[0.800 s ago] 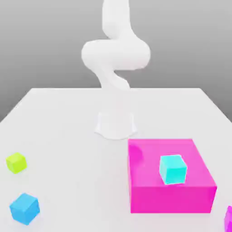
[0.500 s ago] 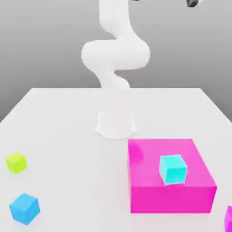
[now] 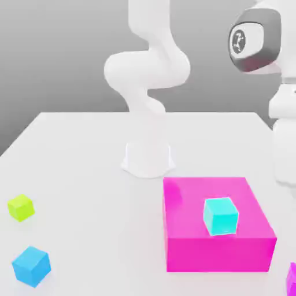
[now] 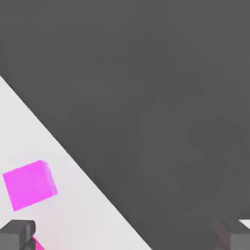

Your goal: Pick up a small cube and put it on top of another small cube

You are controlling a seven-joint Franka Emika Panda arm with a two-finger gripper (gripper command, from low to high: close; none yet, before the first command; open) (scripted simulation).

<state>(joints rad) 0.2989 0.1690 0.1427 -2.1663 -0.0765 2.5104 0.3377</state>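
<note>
Lowered into the exterior view's right side, the arm (image 3: 284, 104) now hangs near the small magenta cube (image 3: 292, 280), bringing pickup closer; in the hand view the gripper (image 4: 124, 235) is spread and empty, that cube off to one side.

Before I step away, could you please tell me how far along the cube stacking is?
No stacking looks done: the small magenta cube lies on the white table, nothing on it. In hand: nothing; the gripper is open, with bare space between its fingers. Left: the grasp, the lift and the placing on another small cube, perhaps the cyan one on the large magenta block.
</note>
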